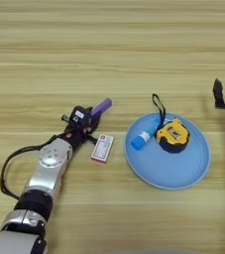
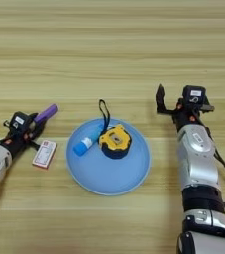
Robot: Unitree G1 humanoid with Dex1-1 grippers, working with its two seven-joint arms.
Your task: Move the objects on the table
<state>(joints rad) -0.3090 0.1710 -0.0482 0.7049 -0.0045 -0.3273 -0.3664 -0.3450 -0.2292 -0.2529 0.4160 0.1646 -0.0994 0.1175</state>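
Two arms show in the left eye view. The plate is the big blue thing on the table. The tape measure sits on the plate, with its black strap reaching over the far rim. A blue-and-white tube lies on the plate too, just left of the tape measure. The box lies flat on the wood, left of the plate and near it. The left gripper is farther left, and its fingers are closed around the near end of the purple bar, which sticks out up and to the right.

In the right eye view, the right gripper hovers to the right of the plate, apart from it. Its fingers hold nothing and stand spread wide.
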